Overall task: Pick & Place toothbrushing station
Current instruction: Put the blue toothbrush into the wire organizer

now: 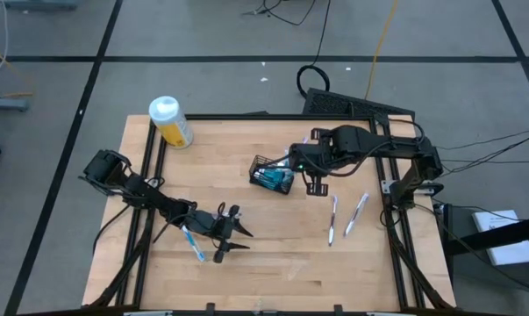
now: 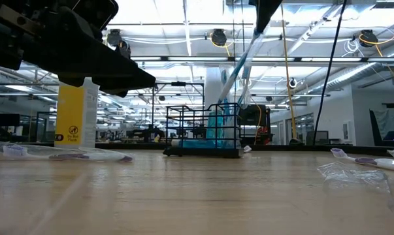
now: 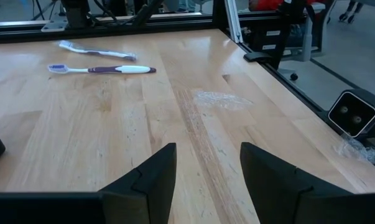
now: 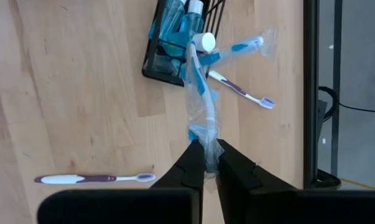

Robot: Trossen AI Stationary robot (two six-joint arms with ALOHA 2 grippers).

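Clear wrapping crinkles between the fingers of my right gripper [image 4: 205, 163], pinched tight on a wrapped toothbrush [image 4: 198, 93] whose far end hangs over the black mesh basket [image 4: 165, 65] just ahead. I should lower it straight between the teal tubes [image 4: 175, 31] before releasing. Farther off, my left gripper [image 3: 203, 174] waits spread over bare wood.

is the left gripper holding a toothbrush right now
No. In the left wrist view the left gripper stands open with only bare table between its fingers; two toothbrushes lie far ahead.

Pale smooth wooden table [image 1: 273, 246], black wire-mesh basket [image 1: 266, 168], clear crinkly plastic-wrapped toothbrush [image 4: 198, 87].
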